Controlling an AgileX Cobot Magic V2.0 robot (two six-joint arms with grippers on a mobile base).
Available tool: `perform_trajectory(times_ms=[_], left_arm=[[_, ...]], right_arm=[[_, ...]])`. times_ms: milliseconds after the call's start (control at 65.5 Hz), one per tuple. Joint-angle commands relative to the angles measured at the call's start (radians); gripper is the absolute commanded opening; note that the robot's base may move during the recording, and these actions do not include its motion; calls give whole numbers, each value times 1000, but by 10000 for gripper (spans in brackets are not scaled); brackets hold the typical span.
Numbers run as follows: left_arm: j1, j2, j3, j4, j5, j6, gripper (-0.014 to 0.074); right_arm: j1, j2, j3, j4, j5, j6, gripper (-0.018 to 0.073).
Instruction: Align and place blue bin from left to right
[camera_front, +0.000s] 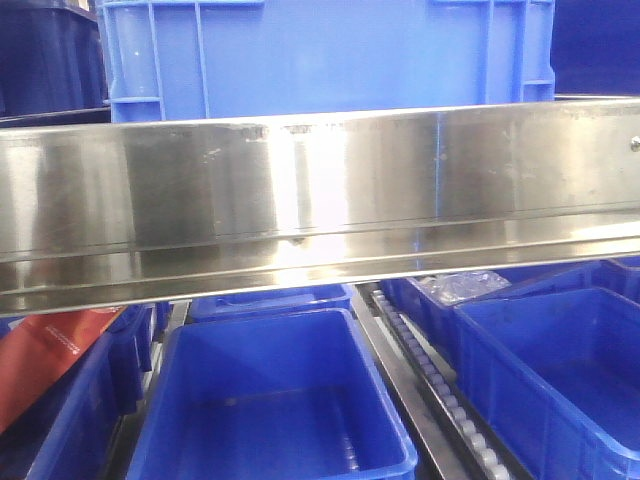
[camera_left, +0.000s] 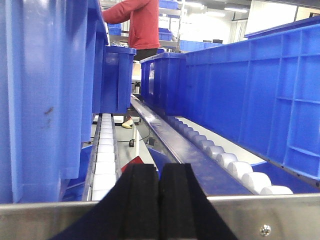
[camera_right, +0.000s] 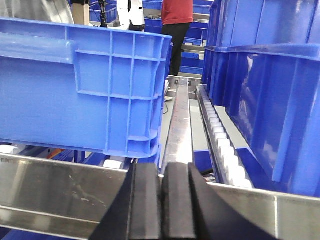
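Nearest the lens in both wrist views are the black padded fingers: the left gripper (camera_left: 159, 200) fills the bottom centre of its frame with its two pads pressed together and nothing between them, and the right gripper (camera_right: 162, 205) shows the same at the bottom centre of its own frame, pads touching, empty. Just beyond each runs the brushed stainless-steel front rail (camera_front: 320, 200), which crosses the middle of the front view as a broad shiny band; it looks like the lip that stops crates rolling off the shelf. The task's thing, the large bright blue ribbed plastic bin (camera_front: 330, 50), sits on the upper level behind that rail, filling the top centre of the front view; in the right wrist view it takes up the upper left, its corner ribs facing the camera, resting on the white plastic roller track (camera_right: 222, 145). With both grippers closed and below the rim, I judge they are set to push the wall sideways rather than grasp it. Other blue plastic crates (camera_front: 275, 400) sit on the lower shelf. A person in a red top (camera_left: 137, 22) stands at the far end of the aisle, upper centre.
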Motion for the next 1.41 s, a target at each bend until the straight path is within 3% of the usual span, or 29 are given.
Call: perform_trajectory(times_ms=[0,214,351,550,1390], left_arm=[[2,-5,-2,-1,-22,1,-111],[2,-5,-2,-1,-22,1,-111],[2,-5,-2,-1,-22,1,-111],[2,-5,-2,-1,-22,1,-111],[2,-5,-2,-1,-22,1,-111]], right_arm=[[-63,-6,6,-10,-22,-6,-69],[-284,-70,88,9,-33,-6,-69],[-354,-158,172,49,-55,-4,-69],[-359,-204,295,79,-106,-2,-69],[-359,-204,296,94,-131,5,-69]])
